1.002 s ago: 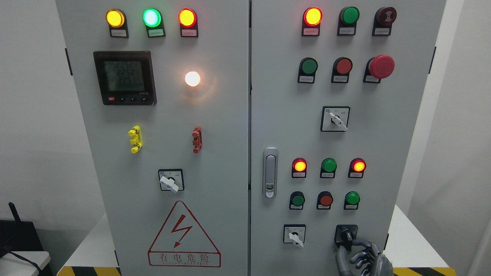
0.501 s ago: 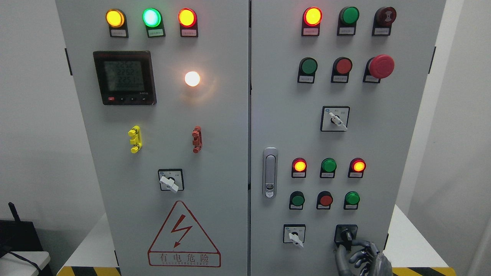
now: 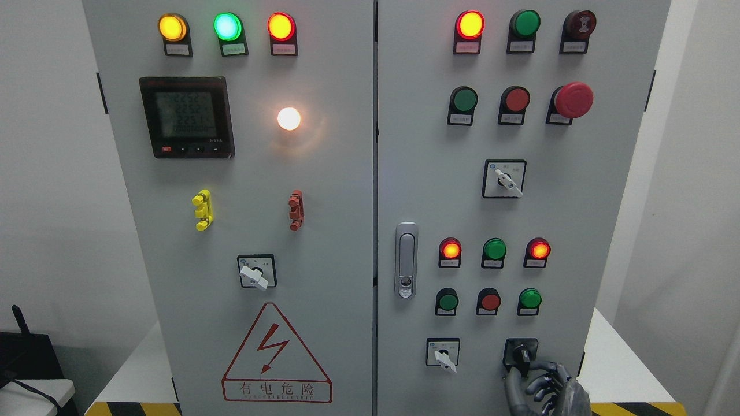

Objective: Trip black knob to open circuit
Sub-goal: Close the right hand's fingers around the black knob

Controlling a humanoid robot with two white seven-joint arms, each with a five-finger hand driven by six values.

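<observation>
From the head view we are square on to a grey electrical cabinet (image 3: 324, 190) with two doors that fills most of the frame. Down at the lower right of the frame sits the black knob (image 3: 521, 353), on the right door's bottom row, just right of a white selector switch (image 3: 443, 353). Our right hand (image 3: 543, 388) comes up from the bottom edge right of the middle, dark and metallic. Its fingers (image 3: 542, 366) are curled, the upper one reaching across to touch the right side of the black knob, the thumb standing just below and left of it. We cannot tell whether the knob is truly clamped between them or only touched.

Above the knob we see a row of three small push buttons (image 3: 490, 301), green, red, green, and above those three indicator lamps (image 3: 495, 249), the outer two glowing red-orange. To their left, a silver door latch (image 3: 406, 260) stands upright near the seam between the doors.

At the upper left of the frame there is a digital meter (image 3: 186, 117) showing faint digits, beside a bright white lamp (image 3: 288, 118). Lower centre-left carries a red warning triangle (image 3: 276, 353) with a lightning bolt. At the upper right a red mushroom button (image 3: 572, 99) sticks out from the panel.
</observation>
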